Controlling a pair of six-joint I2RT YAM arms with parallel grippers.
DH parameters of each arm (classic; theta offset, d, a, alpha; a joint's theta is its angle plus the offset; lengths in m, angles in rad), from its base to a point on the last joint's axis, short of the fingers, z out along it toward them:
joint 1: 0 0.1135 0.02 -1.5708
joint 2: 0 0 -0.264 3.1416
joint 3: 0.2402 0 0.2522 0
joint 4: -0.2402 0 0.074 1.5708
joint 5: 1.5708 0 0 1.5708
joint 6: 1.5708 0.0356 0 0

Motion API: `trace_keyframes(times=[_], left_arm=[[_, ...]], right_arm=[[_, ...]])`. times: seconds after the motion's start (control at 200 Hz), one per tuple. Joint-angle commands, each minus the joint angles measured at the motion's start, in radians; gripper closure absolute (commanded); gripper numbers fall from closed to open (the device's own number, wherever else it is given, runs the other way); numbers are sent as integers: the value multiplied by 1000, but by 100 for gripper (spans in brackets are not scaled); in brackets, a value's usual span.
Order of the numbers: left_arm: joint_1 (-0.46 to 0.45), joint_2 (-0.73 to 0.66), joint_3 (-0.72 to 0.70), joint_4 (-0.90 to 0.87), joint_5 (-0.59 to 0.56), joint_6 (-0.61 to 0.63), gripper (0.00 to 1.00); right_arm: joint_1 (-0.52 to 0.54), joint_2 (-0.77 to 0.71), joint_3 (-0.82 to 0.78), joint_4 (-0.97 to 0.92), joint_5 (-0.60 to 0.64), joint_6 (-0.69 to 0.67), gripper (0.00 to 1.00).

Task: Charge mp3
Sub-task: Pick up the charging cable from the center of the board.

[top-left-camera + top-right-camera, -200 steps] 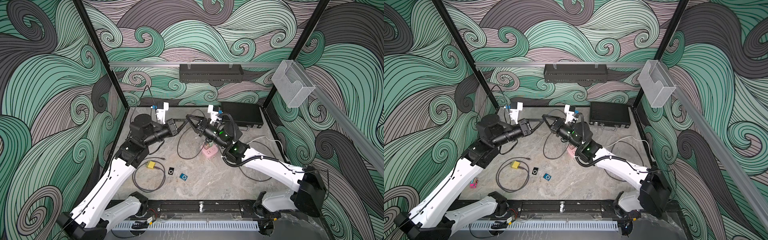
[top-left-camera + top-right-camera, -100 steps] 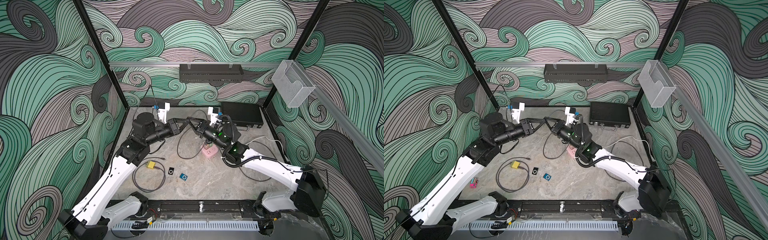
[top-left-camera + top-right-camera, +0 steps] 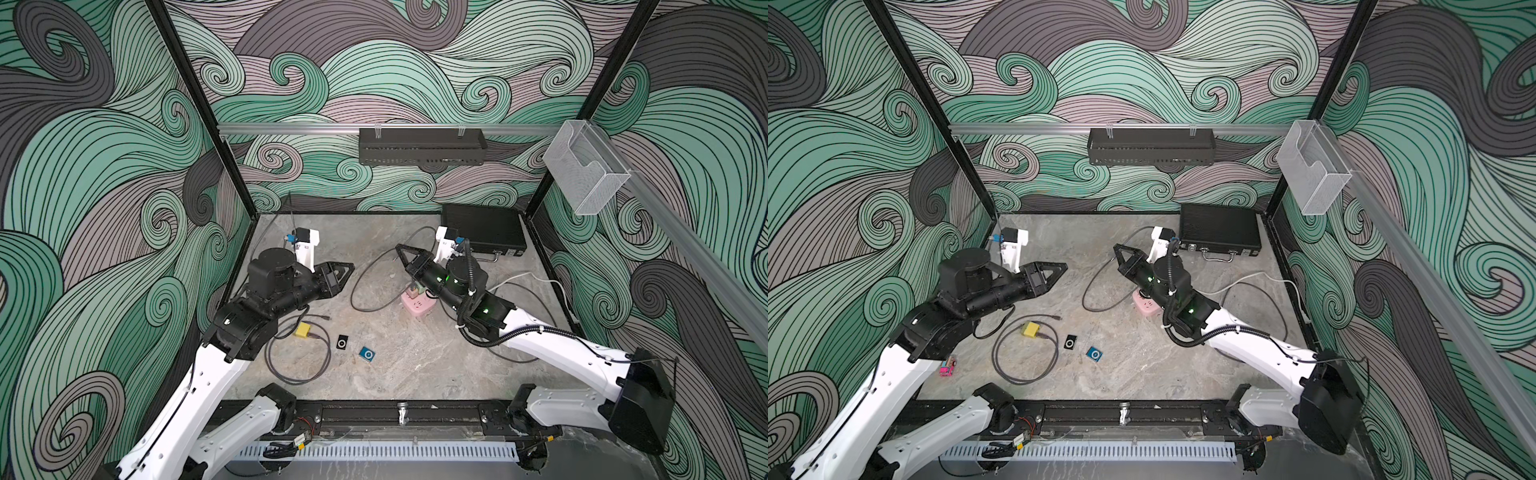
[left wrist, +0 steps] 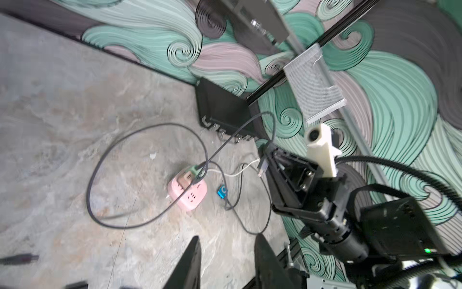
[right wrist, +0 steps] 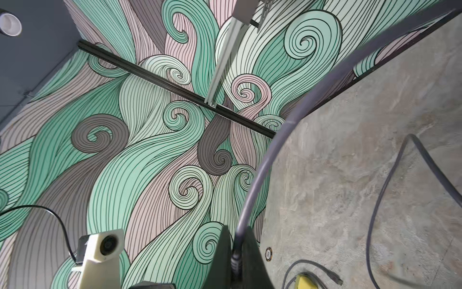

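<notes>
Left pincer [image 3: 349, 269] withdrew, parted; right wrist view shows cable [image 5: 250, 197] clamped.

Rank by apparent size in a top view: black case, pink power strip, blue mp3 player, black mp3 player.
1. black case
2. pink power strip, partly hidden
3. blue mp3 player and black mp3 player: look alike, unranked

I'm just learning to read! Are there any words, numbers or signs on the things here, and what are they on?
No word or number here can be read.
Black player: a ring-shaped button only; any print is too small.
Blue player: a ring as well; too small to read.
Pink power strip: socket holes show; any lettering is blurred.
</notes>
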Motion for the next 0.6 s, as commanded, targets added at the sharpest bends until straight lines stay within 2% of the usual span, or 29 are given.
trace_keyframes(times=[0.0,0.14,0.255,0.45,0.595], left_arm=[[-4,2,-32,104,78,4,68],[-8,-21,-52,121,29,68,69],[-15,31,-35,77,57,113,68],[-118,104,21,24,-60,206,65],[-148,147,58,39,-99,236,63]], right_arm=[[-1,38,10,19,-5,73,100],[-1,56,69,-82,-22,108,100],[-1,68,104,-106,-33,108,100],[7,83,144,-148,-61,121,100],[14,92,170,-188,-83,123,100]])
